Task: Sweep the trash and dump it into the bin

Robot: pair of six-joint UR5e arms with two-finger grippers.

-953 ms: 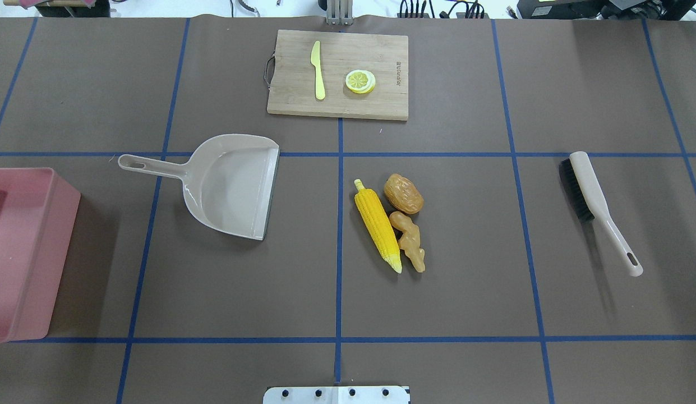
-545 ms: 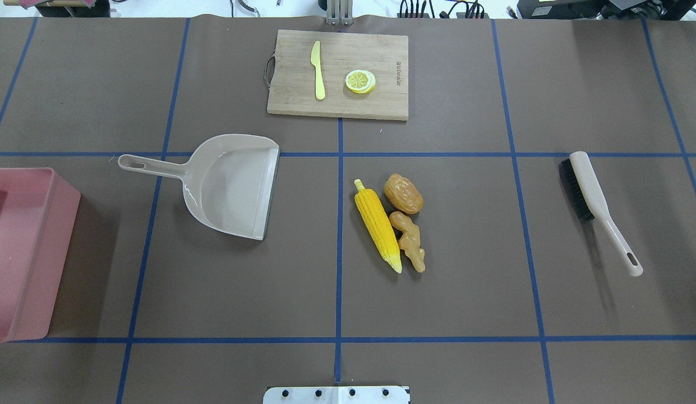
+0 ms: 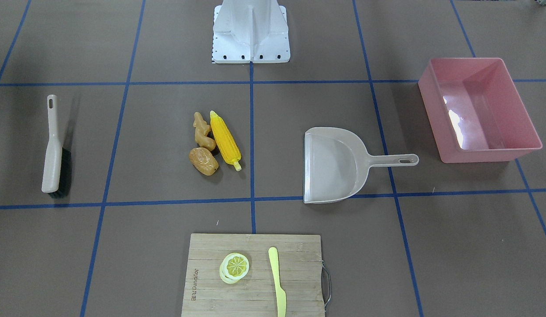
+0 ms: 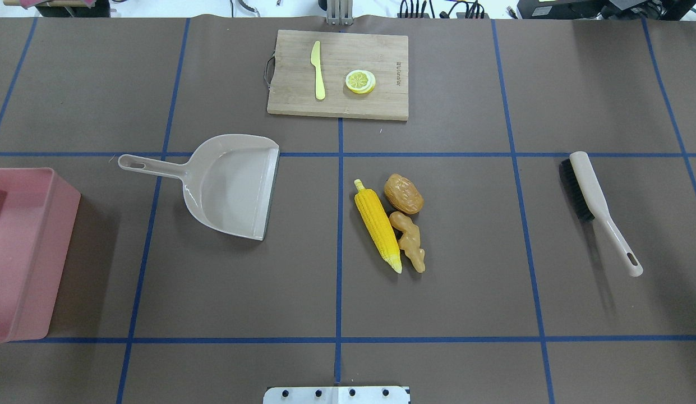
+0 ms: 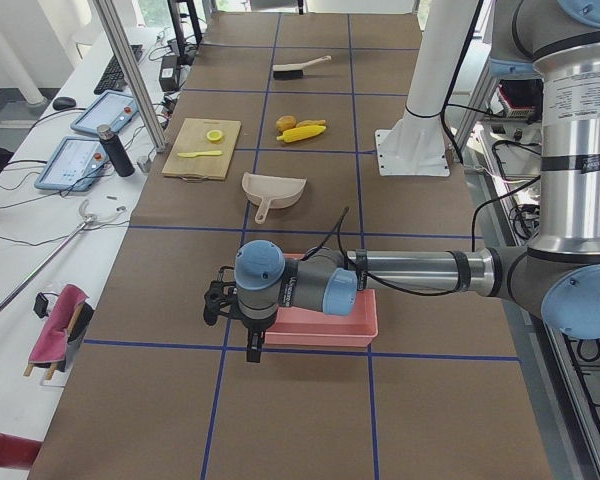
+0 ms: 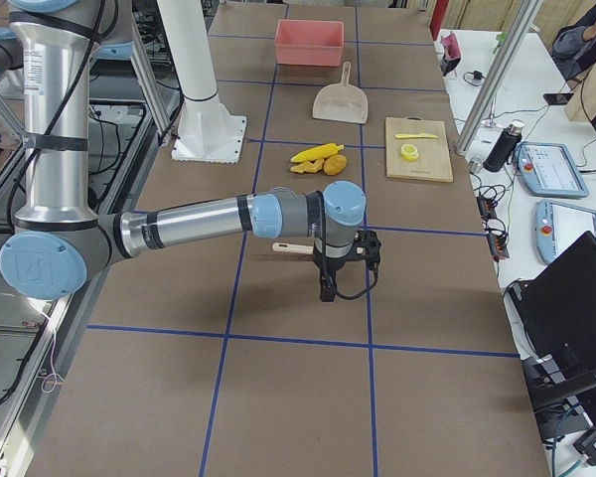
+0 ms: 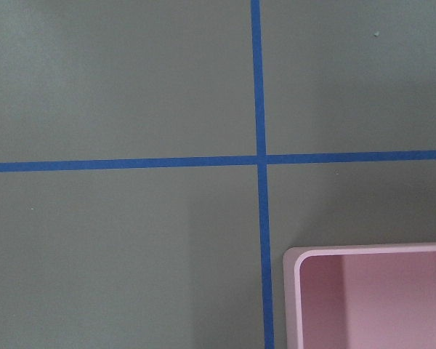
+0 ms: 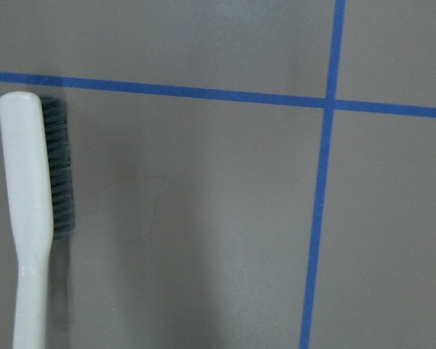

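Bright, even light from above; every view is sharp. White glare sits on the bin's (image 3: 440, 105) inner wall. Soft shadow spreads from the bin toward the brush (image 4: 602, 212), and the brush's own falls toward the bin.

A brown table (image 4: 465, 292) is marked off in squares by blue tape (image 4: 339, 308). A wooden board (image 4: 337, 74) lies flat at its far edge, across the centre line, with a metal handle on its left end in the overhead view. On the board a pale-yellow knife (image 4: 317, 70) lies left of a lemon slice (image 4: 360, 81), the two apart. A beige dustpan (image 4: 230, 185) lies flat left of centre, its mouth facing right and its handle pointing left. Well apart on the right, a brush (image 4: 597, 207) lies on its side, dark bristles facing left. Two tablets (image 5: 80, 150) and a dark bottle (image 5: 120, 150) sit on a white bench beside the table.
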